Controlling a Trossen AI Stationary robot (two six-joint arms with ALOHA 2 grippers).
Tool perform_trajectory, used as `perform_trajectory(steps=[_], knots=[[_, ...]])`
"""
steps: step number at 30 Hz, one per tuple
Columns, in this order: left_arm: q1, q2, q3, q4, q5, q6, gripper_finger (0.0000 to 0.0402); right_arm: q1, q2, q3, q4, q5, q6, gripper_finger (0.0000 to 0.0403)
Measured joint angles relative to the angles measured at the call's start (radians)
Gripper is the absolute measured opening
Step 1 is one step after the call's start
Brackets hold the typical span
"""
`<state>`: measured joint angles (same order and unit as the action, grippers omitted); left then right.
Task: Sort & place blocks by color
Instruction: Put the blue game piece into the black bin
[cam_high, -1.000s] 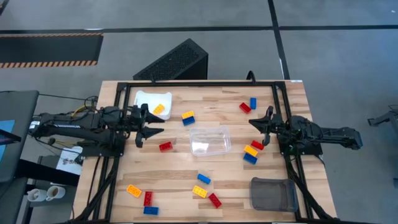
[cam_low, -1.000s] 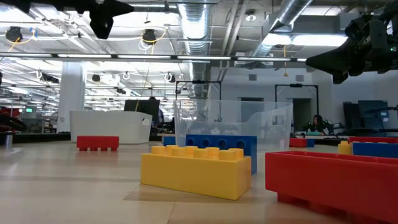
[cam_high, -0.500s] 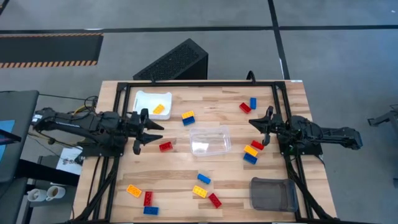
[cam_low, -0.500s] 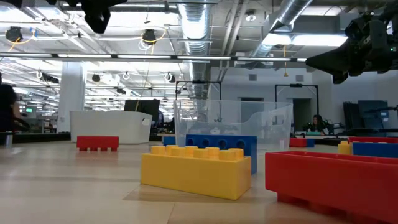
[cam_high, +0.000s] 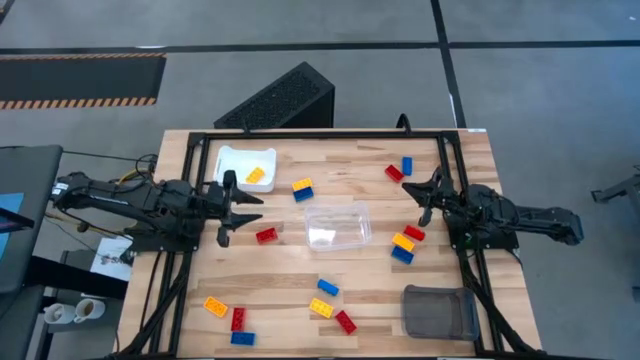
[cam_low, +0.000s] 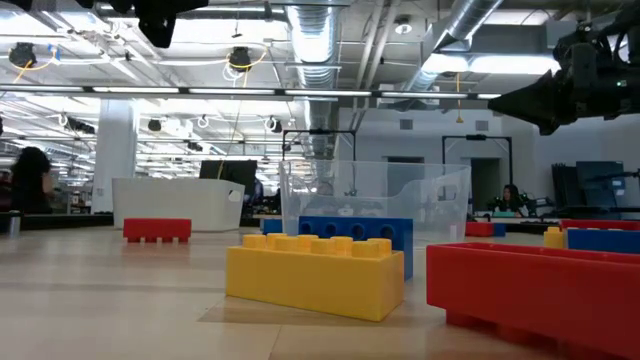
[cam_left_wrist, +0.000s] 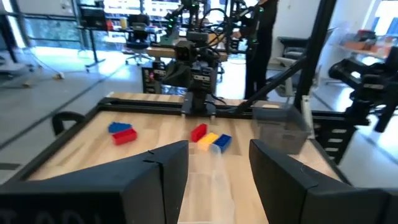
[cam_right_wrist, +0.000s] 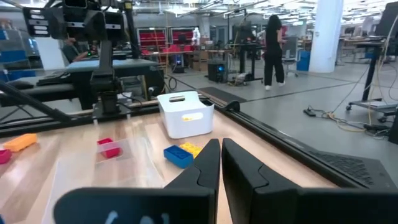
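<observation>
- The small red, blue and yellow-orange plastic blocks lie scattered over the wooden surface; likely light, stiff, slick.
- Left pincer, fingers spread, hovers beside a red block; pinch its long flat sides.
- Right pincer, fingers pressed together, hangs near a red block.

Both arms are black throughout, built of chunky jointed segments. The left end effector and right end effector each end in two tapered, pointed fingers. Thin cables trail along the left arm's rear.
</observation>
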<state>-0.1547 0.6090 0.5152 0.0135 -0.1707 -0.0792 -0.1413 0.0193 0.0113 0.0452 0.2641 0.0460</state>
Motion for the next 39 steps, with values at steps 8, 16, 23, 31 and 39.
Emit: perform_trajectory(steps=[8, 16, 23, 31, 39], knots=[[0.005, 0.0, 0.0, 0.0, -0.022, 0.113, 0.0153, -0.005, 0.0, 0.0, 0.0, 0.0, -0.002, 0.0043], [0.064, 0.0, 0.0, 0.0, -0.032, 0.124, 0.0153, -0.005, 0.0, -0.001, 0.009, 0.0, -0.001, 0.0043], [0.131, 0.0, 0.0, 0.0, 0.005, 0.101, 0.0153, -0.005, 0.0, -0.002, 0.073, 0.005, -0.002, 0.0043], [0.148, -0.001, 0.0, 0.007, 0.061, 0.047, 0.0153, -0.002, 0.0, -0.002, 0.19, 0.001, 0.03, 0.0043], [0.148, -0.001, 0.024, 0.009, 0.06, 0.039, 0.0153, -0.005, 0.031, 0.039, 0.223, 0.001, -0.002, 0.0067]])
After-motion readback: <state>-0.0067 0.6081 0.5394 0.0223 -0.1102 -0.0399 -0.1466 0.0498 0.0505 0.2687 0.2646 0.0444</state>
